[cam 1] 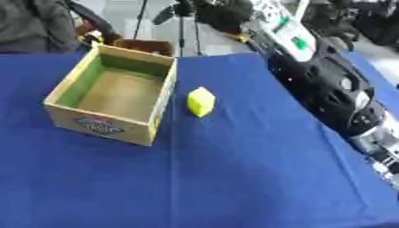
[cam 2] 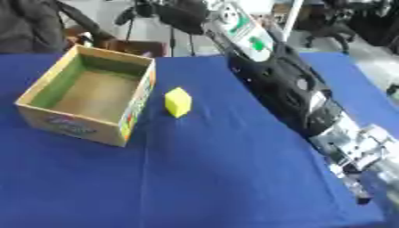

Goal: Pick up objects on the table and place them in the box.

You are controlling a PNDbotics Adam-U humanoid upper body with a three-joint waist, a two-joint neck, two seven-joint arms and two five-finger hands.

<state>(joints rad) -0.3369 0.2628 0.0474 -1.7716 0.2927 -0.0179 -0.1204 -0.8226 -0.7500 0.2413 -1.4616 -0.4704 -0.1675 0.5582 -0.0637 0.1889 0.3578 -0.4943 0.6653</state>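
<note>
A small yellow block (cam 1: 201,101) lies on the blue tablecloth just right of an open cardboard box (cam 1: 71,91). The box has green inner walls, and only its bare brown floor shows inside. My right arm (cam 2: 284,87), black with silver joints, runs from the lower right up along the table's right side. Its hand (cam 2: 353,147) shows at the top of the view, past the table's far edge and behind the block. My left hand shows in neither view.
The blue tablecloth (cam 1: 234,178) covers the table, whose right edge runs diagonally under my arm. Behind the far edge are a dark-clothed person (cam 1: 35,22), tripod legs (cam 1: 183,31) and a brown object (cam 1: 148,44).
</note>
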